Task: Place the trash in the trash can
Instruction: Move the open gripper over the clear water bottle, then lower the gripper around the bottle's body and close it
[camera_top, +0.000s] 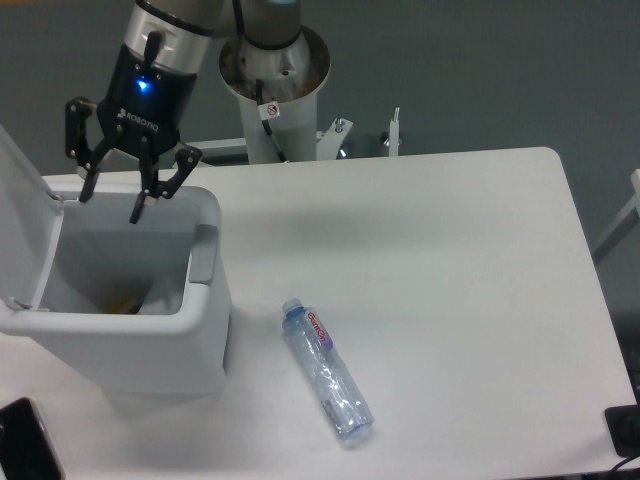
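At the upper left of the frame, the gripper (110, 206) is held over the open trash can (150, 345), with its jaws spread wide and nothing between them. The wrapper cannot be seen. The water bottle (328, 372) is laid flat on the white table (450, 300), lower middle, apart from the can.

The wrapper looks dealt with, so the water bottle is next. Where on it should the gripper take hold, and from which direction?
Grip the water bottle around the middle of its body, coming straight down from above. It lies flat on the table, slanted, blue cap toward the trash can, with bare surface on both long sides. Turn the open gripper so its fingers close across the narrow width, not along the length.
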